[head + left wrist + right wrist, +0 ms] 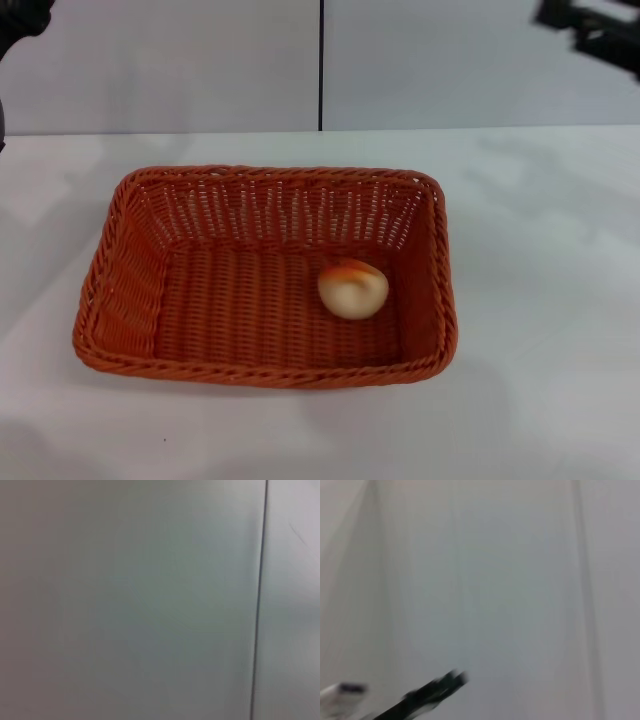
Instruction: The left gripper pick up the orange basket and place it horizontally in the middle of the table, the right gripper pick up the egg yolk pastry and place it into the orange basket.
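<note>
I've got the right gripper (590, 30) raised at the top right corner of my head view, a blurred black shape against the grey wall; I can't tell how its jaws stand. The left gripper (18, 20) sits parked at the top left corner, just a dark edge, jaws unreadable too. Below, on the plain white desk (540, 300), the orange basket (120, 290) lies lengthwise across the middle: woven slats, braided rim, sloping sides. The egg yolk pastry (353, 289) rests inside, right of centre, round, cream with a reddish-orange top.
</note>
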`<state>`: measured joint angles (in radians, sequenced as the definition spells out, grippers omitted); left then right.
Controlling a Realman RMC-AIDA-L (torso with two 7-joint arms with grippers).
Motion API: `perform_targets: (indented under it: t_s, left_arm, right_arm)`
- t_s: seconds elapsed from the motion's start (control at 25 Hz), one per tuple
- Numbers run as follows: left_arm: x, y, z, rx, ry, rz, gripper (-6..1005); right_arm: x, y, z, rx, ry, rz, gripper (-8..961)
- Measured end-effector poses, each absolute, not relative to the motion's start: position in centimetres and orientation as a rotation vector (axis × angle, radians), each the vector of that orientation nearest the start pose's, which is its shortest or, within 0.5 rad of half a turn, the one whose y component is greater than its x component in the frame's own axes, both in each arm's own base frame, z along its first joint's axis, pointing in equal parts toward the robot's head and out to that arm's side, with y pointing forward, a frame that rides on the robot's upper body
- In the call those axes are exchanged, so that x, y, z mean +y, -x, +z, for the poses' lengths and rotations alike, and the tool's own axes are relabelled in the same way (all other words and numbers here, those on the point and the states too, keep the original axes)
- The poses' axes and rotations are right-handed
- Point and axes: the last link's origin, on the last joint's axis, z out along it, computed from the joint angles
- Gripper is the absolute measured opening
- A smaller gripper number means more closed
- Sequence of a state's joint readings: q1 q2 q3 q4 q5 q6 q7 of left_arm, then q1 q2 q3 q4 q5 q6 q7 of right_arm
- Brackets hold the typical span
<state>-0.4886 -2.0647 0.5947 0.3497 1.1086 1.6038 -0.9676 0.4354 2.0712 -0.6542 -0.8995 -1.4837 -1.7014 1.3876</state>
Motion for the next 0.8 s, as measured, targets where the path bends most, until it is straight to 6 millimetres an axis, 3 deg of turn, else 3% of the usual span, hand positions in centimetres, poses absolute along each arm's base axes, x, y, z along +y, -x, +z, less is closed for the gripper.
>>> perform_targets:
  t_s: [0.12,0.24,0.28,0.32,0.48,0.56,0.68,0.8]
  left_arm:
    - [34.3,26.3,7.1,-0.397,1.790,-1.410,601]
    - [34.3,26.6,7.4,-0.394,1.766,-1.402,600]
    - [34.4,26.8,7.6,-0.386,1.750,-1.390,600]
    - [34.4,26.8,7.6,-0.386,1.750,-1.390,600]
    - [34.2,27.7,8.1,-0.376,1.675,-1.357,599]
    - [34.2,27.7,8.1,-0.376,1.675,-1.357,599]
    - [33.4,29.4,8.9,-0.389,1.559,-1.317,599]
    - [33.2,29.8,9.0,-0.401,1.539,-1.313,599]
  right_arm:
    - [32.3,-23.5,10.2,0.171,2.201,1.243,564]
    - [30.5,-26.5,10.5,0.084,1.897,1.284,564]
    - [29.4,-28.2,10.9,0.056,1.694,1.262,564]
    - [29.4,-28.2,10.9,0.056,1.694,1.262,564]
    - [27.0,-32.2,12.4,0.137,1.264,1.222,564]
    - [26.5,-32.9,12.7,0.156,1.196,1.211,564]
    - [25.0,-34.6,13.3,0.202,1.038,1.179,564]
    - [24.6,-35.0,13.4,0.209,1.004,1.174,564]
